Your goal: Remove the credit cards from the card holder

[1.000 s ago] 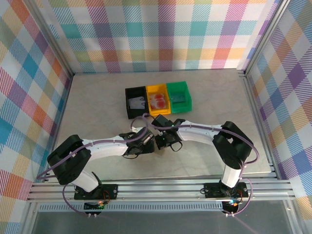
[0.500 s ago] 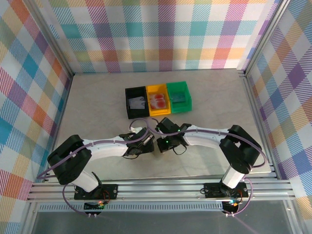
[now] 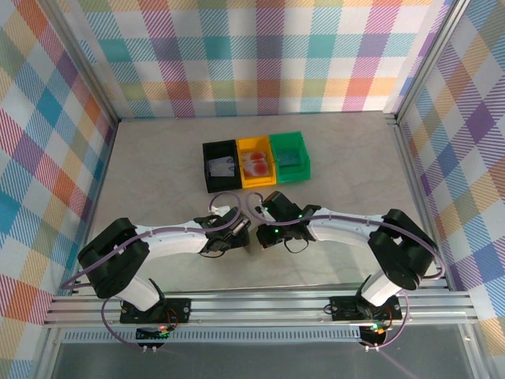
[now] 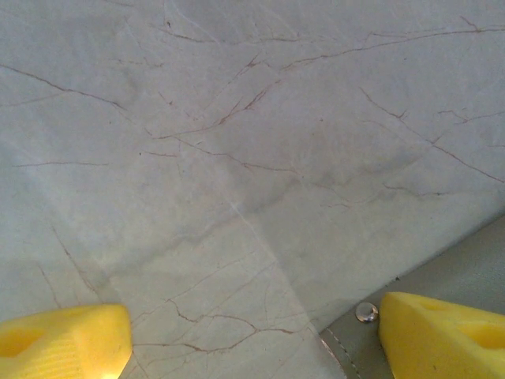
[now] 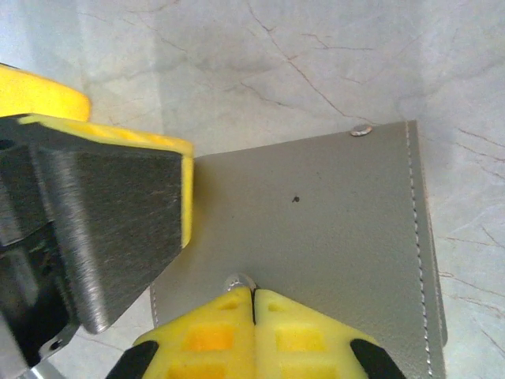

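Grey card holder (image 5: 331, 229) — black, yellow, green bins (image 3: 219, 185)

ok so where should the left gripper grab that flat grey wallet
Probably the corner by the small metal stud of the flat grey stitched card holder. It lies flat on the marbled table, so come low from the side, slipping under that edge, not straight down.
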